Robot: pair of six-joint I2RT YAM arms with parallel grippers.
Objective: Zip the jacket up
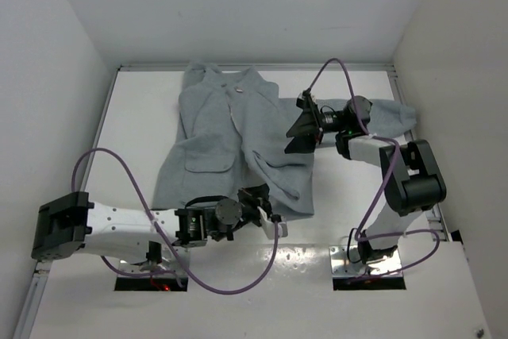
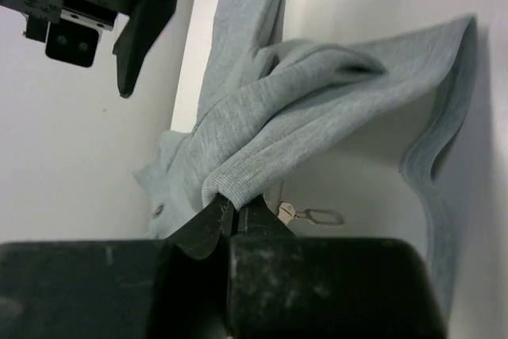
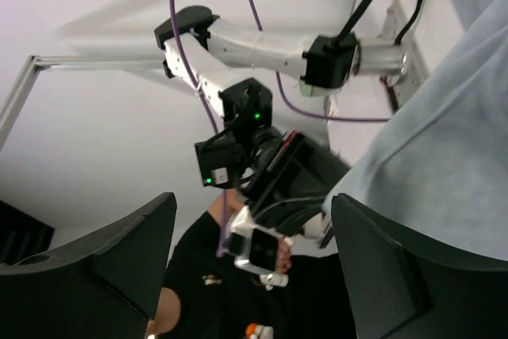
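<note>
Starting at the near edge, I see my left gripper [image 1: 258, 200] clamped on the bottom hem of the jacket [image 1: 230, 140]. The left wrist view shows its black fingers [image 2: 202, 232] pressed together on a rolled, ribbed edge of soft light grey knit, which bunches into folds above them. Just beside the pinch hangs a small metal zipper pull [image 2: 308, 215].

The jacket lies front-up on the white table [image 1: 143, 125], spread from the near middle to the far edge, its front panels meeting along a slanted line. One patch pocket shows on the lower front with its flap down, so I cannot see inside.

Farther out, my right gripper [image 1: 300, 129] sits over the garment's right-hand edge, its broad triangular fingers [image 3: 111, 260] spread wide and holding nothing. A sleeve [image 1: 393, 113] runs off beneath that arm. The collar [image 1: 214, 73] lies crumpled at the far edge.
</note>
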